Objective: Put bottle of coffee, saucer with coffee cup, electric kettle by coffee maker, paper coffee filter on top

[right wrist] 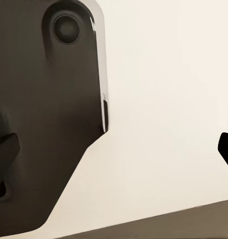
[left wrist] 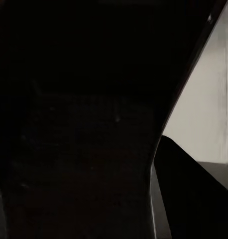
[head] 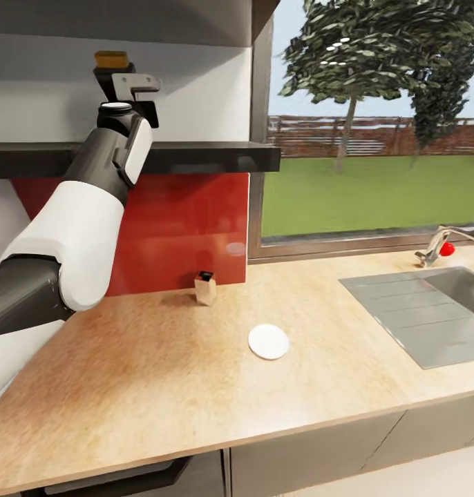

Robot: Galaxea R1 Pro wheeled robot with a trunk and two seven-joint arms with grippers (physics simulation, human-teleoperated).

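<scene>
The left gripper (head: 124, 77) reached onto the dark shelf (head: 216, 156) at the yellow-lidded brown coffee jar (head: 112, 61); whether its jaws pinched it I could not tell. Best lift straight, then lower toward the round white saucer (head: 269, 342) below the shelf

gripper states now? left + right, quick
Left gripper: raised at the shelf by the yellow-lidded bottle of coffee; whether the jaws grip it cannot be told.
Right gripper: state cannot be told from the right wrist view.
</scene>
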